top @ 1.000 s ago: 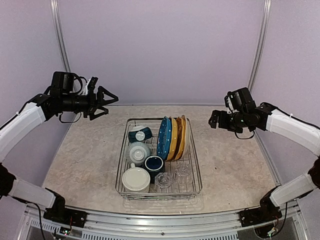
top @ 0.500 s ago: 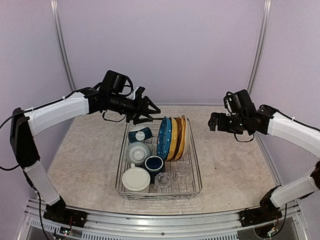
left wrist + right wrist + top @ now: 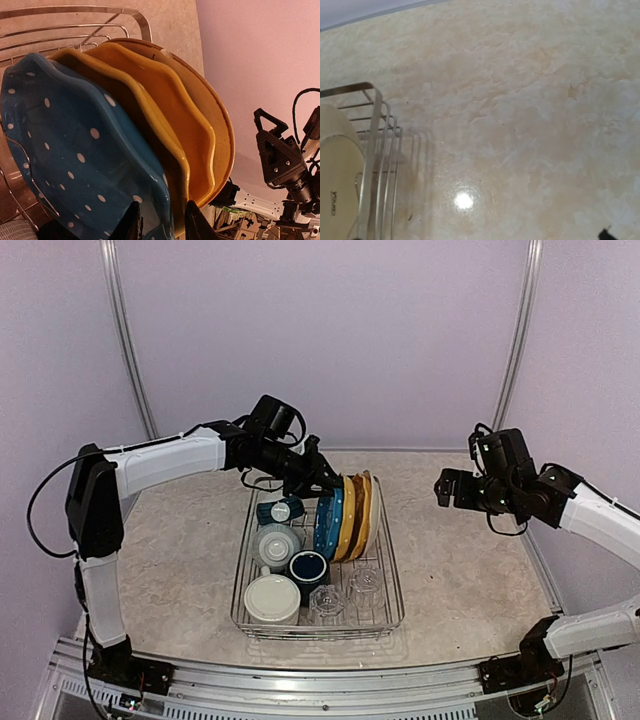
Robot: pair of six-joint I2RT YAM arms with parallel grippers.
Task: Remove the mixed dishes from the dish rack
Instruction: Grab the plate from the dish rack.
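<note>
The dish rack (image 3: 392, 570) holds upright plates at its far end: a blue dotted plate (image 3: 328, 520), yellow plates (image 3: 350, 515) and a cream one (image 3: 367, 502). My left gripper (image 3: 333, 485) is at the blue plate's top rim. In the left wrist view its narrowed fingers (image 3: 162, 210) straddle the blue plate (image 3: 60, 140) rim, one finger in the gap before the yellow plate (image 3: 150, 100). Whether the pads touch it does not show. A navy mug (image 3: 307, 567), a cream mug (image 3: 277, 543) and glass tumblers (image 3: 326, 602) stand in the rack. My right gripper (image 3: 445, 487) hovers open and holds nothing.
The right wrist view looks down on bare beige tabletop (image 3: 520, 125), with the rack's corner wires (image 3: 372, 130) and a cream plate (image 3: 337, 175) at its left edge. A striped teal bowl (image 3: 281, 510) and a round cream dish (image 3: 272, 598) also lie in the rack.
My left arm has swung right and down from the far left onto the plates, and its jaws have narrowed around the blue plate's rim. My right arm has drifted slightly right.
</note>
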